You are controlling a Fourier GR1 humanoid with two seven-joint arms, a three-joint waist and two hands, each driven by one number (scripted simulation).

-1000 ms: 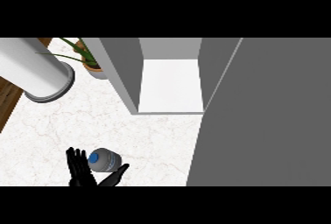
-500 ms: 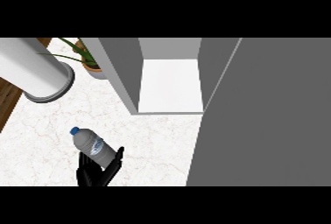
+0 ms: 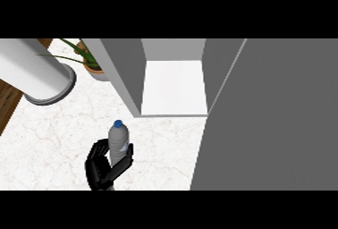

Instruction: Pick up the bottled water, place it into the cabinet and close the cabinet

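Observation:
The bottled water [image 3: 117, 141] is a clear bottle with a blue cap that points away from me, toward the cabinet. My left hand [image 3: 104, 166] is shut on its lower part at the bottom left of the head view, fingers on the left and thumb on the right. It is held above the marble counter [image 3: 52, 143]. The cabinet [image 3: 173, 87] stands open just ahead and to the right, its white shelf bare. Its grey door [image 3: 271, 116] swings out at the right. My right hand does not show.
A white cylinder [image 3: 36, 74] stands at the upper left on the counter. A potted plant [image 3: 89, 60] stands beside the cabinet's left wall [image 3: 125, 76]. Dark wood [image 3: 8, 100] borders the counter at the far left.
One second ago the bottle stood on the counter against my open hand. The hand has closed round it, raised it, and moved right toward the cabinet.

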